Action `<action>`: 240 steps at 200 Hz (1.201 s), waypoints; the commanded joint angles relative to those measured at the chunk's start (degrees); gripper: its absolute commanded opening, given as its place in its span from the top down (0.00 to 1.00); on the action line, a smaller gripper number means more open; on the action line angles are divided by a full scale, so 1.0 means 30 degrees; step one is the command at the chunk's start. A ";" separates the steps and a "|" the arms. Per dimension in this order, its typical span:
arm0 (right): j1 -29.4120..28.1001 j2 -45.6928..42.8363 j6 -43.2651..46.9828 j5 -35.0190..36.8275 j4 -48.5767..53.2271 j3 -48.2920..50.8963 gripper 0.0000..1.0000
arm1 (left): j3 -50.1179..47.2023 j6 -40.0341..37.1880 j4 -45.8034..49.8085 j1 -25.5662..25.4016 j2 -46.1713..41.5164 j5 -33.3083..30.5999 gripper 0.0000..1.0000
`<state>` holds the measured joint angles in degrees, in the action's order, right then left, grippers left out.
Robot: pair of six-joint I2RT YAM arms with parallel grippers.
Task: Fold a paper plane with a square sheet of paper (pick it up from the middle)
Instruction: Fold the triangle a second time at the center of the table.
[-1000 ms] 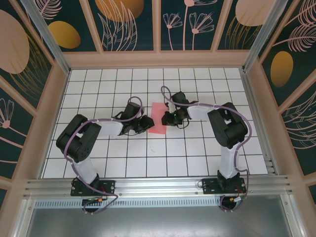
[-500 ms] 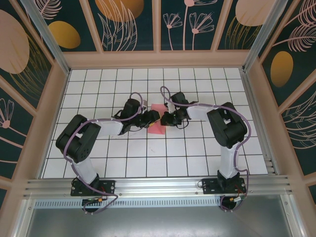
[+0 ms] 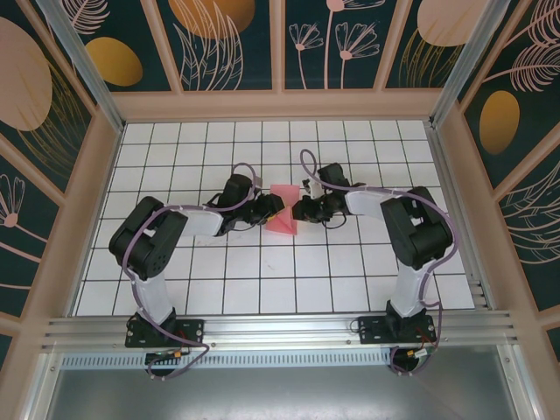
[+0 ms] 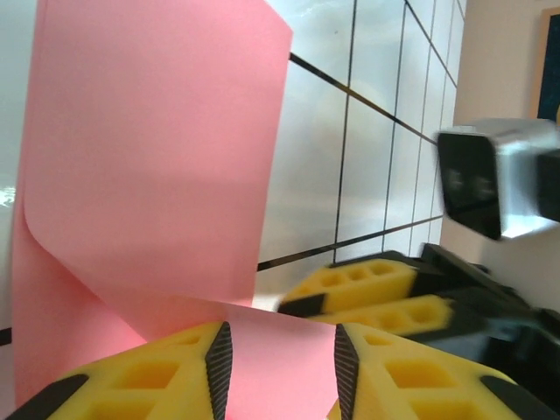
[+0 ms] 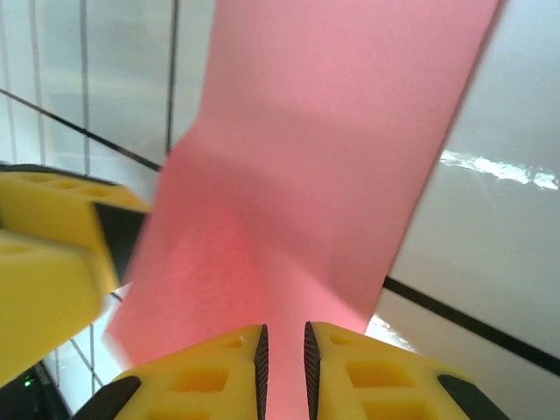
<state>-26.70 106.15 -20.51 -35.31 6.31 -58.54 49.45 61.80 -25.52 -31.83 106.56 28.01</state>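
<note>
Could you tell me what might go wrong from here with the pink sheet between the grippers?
1. The right gripper has its jaws slightly apart at one edge of the square sheet of paper while it curls; a poor grip might tear it or crease it off-line.
2. The left gripper has its jaws apart around the opposite edge, so the sheet may slip free.

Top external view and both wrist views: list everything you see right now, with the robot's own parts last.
square sheet of paper: 1, salmon-pink, mid-table between the pincers, one side curled over
table: 1, white tiles with black grid lines, fills the enclosure floor
enclosure walls: dark teal with floral print, beige frames, three sides
rail: 1, silver metal, near edge
left arm: 1, black and white, purple cable, near-left
right arm: 1, same colours, near-right
left pincer: 1, yellow pads apart, paper between
right pincer: 1, yellow pads slightly apart, paper between
</note>
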 commanded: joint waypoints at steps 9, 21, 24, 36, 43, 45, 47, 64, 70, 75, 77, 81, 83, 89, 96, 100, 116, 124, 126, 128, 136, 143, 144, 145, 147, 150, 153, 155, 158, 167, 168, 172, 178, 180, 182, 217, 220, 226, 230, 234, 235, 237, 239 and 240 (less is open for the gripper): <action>0.0210 -0.1228 -0.0450 -0.0467 -0.1000 0.0540 0.77 | 0.0567 -0.0059 -0.0116 -0.0082 0.0510 -0.0141 0.63; 0.0355 -0.1466 -0.0486 -0.0125 -0.1010 0.0701 0.77 | 0.0596 -0.0143 0.0013 -0.0082 0.0535 -0.0212 0.63; 0.0394 -0.1550 -0.0487 -0.0077 -0.1017 0.0757 0.77 | 0.0596 -0.0150 0.0036 -0.0082 0.0542 -0.0213 0.64; 0.0558 -0.1851 -0.0472 -0.0079 -0.1161 0.0979 0.74 | 0.0596 -0.0180 0.0148 -0.0082 0.0552 -0.0254 0.65; 0.0630 -0.1994 -0.0458 -0.0216 -0.1305 0.1097 0.72 | 0.0611 -0.0188 0.0168 -0.0097 0.0560 -0.0282 0.66; 0.0636 -0.2031 -0.0457 -0.0264 -0.1339 0.1111 0.71 | 0.0600 -0.0168 0.0174 -0.0086 0.0562 -0.0261 0.66; 0.0637 -0.2047 -0.0443 -0.0306 -0.1384 0.1130 0.71 | 0.0583 -0.0170 0.0183 -0.0083 0.0555 -0.0256 0.66; 0.0667 -0.1992 -0.0358 -0.0824 -0.1459 0.1046 0.65 | 0.0537 -0.0192 0.0182 -0.0082 0.0563 -0.0264 0.68; 0.0662 -0.1877 -0.0341 -0.1034 -0.1530 0.0980 0.64 | 0.0544 -0.0210 0.0212 -0.0084 0.0562 -0.0262 0.69; 0.0652 -0.1754 -0.0340 -0.1198 -0.1565 0.0923 0.64 | 0.0553 -0.0193 0.0213 -0.0085 0.0544 -0.0234 0.69; 0.0663 -0.1707 -0.0347 -0.1228 -0.1579 0.0899 0.64 | 0.0541 -0.0227 0.0214 -0.0083 0.0543 -0.0249 0.70; 0.0667 -0.1636 -0.0370 -0.1290 -0.1621 0.0830 0.63 | 0.0542 -0.0222 0.0213 -0.0082 0.0529 -0.0227 0.70; 0.0660 -0.1597 -0.0370 -0.1332 -0.1630 0.0825 0.63 | 0.0524 -0.0213 0.0215 -0.0096 0.0525 -0.0226 0.70; 0.0665 -0.1445 -0.0369 -0.1466 -0.1639 0.0739 0.63 | 0.0501 -0.0238 0.0229 -0.0083 0.0542 -0.0235 0.71; 0.0666 -0.1293 -0.0371 -0.1634 -0.1662 0.0637 0.63 | 0.0487 -0.0266 0.0282 -0.0096 0.0515 -0.0251 0.71; 0.0625 -0.1200 -0.0342 -0.1709 -0.1670 0.0557 0.63 | 0.0480 -0.0268 0.0298 -0.0077 0.0514 -0.0247 0.72; 0.0580 -0.0891 -0.0311 -0.2023 -0.1741 0.0333 0.63 | 0.0457 -0.0297 0.0288 -0.0082 0.0514 -0.0220 0.73; 0.0551 -0.0746 -0.0282 -0.2192 -0.1764 0.0226 0.63 | 0.0431 -0.0326 0.0301 -0.0082 0.0510 -0.0200 0.73; 0.0536 -0.0708 -0.0267 -0.2231 -0.1776 0.0183 0.63 | 0.0445 -0.0326 0.0302 -0.0082 0.0506 -0.0190 0.73; 0.0532 -0.0676 -0.0256 -0.2248 -0.1742 0.0165 0.63 | 0.0427 -0.0327 0.0310 -0.0082 0.0505 -0.0180 0.74; 0.0495 -0.0536 -0.0209 -0.2272 -0.1750 0.0037 0.64 | 0.0428 -0.0338 0.0307 -0.0067 0.0485 -0.0182 0.74; 0.0469 -0.0433 -0.0194 -0.2282 -0.1708 -0.0047 0.64 | 0.0404 -0.0356 0.0315 -0.0082 0.0492 -0.0163 0.74; 0.0466 -0.0418 -0.0194 -0.2272 -0.1714 -0.0066 0.65 | 0.0398 -0.0356 0.0324 -0.0082 0.0488 -0.0165 0.74; 0.0449 -0.0395 -0.0194 -0.2268 -0.1703 -0.0075 0.65 | 0.0394 -0.0356 0.0313 -0.0067 0.0487 -0.0166 0.74; 0.0459 -0.0379 -0.0172 -0.2301 -0.1717 -0.0097 0.65 | 0.0377 -0.0371 0.0327 -0.0093 0.0485 -0.0122 0.74; 0.0462 -0.0319 -0.0173 -0.2297 -0.1695 -0.0156 0.65 | 0.0389 -0.0383 0.0291 -0.0091 0.0485 -0.0114 0.74; 0.0462 -0.0253 -0.0180 -0.2348 -0.1692 -0.0178 0.66 | 0.0391 -0.0385 0.0301 -0.0105 0.0485 -0.0120 0.75; 0.0447 -0.0240 -0.0168 -0.2365 -0.1706 -0.0233 0.66 | 0.0391 -0.0385 0.0310 -0.0088 0.0485 -0.0111 0.75; 0.0434 -0.0166 -0.0165 -0.2371 -0.1716 -0.0254 0.67 | 0.0391 -0.0378 0.0326 -0.0083 0.0485 -0.0108 0.75; 0.0432 -0.0064 -0.0192 -0.2427 -0.1753 -0.0354 0.68 | 0.0380 -0.0409 0.0310 -0.0082 0.0462 -0.0054 0.75; 0.0432 -0.0043 -0.0193 -0.2418 -0.1752 -0.0366 0.68 | 0.0386 -0.0412 0.0321 -0.0082 0.0474 -0.0052 0.76; 0.0418 0.0010 -0.0194 -0.2465 -0.1825 -0.0399 0.69 | 0.0385 -0.0440 0.0330 -0.0084 0.0484 -0.0051 0.76; 0.0390 0.0057 -0.0221 -0.2529 -0.1861 -0.0449 0.70 | 0.0348 -0.0444 0.0332 -0.0090 0.0485 -0.0029 0.76; 0.0397 0.0079 -0.0244 -0.2527 -0.1888 -0.0476 0.70 | 0.0336 -0.0444 0.0332 -0.0084 0.0470 -0.0008 0.76; 0.0394 0.0106 -0.0250 -0.2556 -0.1924 -0.0490 0.71 | 0.0334 -0.0451 0.0325 -0.0090 0.0488 0.0005 0.76; 0.0345 0.0454 -0.0282 -0.2390 -0.1872 -0.0766 0.83 | 0.0230 -0.0561 0.0309 -0.0086 0.0425 0.0063 0.76; 0.0330 0.0477 -0.0282 -0.2250 -0.1828 -0.0767 0.84 | 0.0217 -0.0561 0.0304 -0.0082 0.0382 0.0041 0.76; 0.0330 0.0478 -0.0239 -0.1975 -0.1763 -0.0724 0.87 | 0.0173 -0.0562 0.0252 -0.0085 0.0322 0.0088 0.76; 0.0344 0.0508 -0.0202 -0.1747 -0.1691 -0.0671 0.88 | 0.0119 -0.0535 0.0195 -0.0084 0.0301 0.0082 0.76; 0.0345 0.0528 -0.0172 -0.1537 -0.1593 -0.0643 0.89 | 0.0101 -0.0560 0.0146 -0.0086 0.0244 0.0138 0.75; 0.0345 0.0546 -0.0154 -0.1431 -0.1569 -0.0628 0.89 | 0.0100 -0.0560 0.0122 -0.0084 0.0233 0.0132 0.75; 0.0345 0.0553 -0.0140 -0.1272 -0.1507 -0.0631 0.89 | 0.0077 -0.0546 0.0089 -0.0082 0.0202 0.0128 0.75; 0.0345 0.0554 -0.0136 -0.1114 -0.1433 -0.0610 0.89 | 0.0071 -0.0557 0.0037 -0.0082 0.0172 0.0163 0.75; 0.0345 0.0545 -0.0121 -0.1044 -0.1416 -0.0596 0.89 | 0.0055 -0.0559 0.0023 -0.0082 0.0167 0.0189 0.75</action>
<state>-25.28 106.72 -21.41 -40.93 1.85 -59.29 49.74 61.54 -25.26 -31.83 107.37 27.99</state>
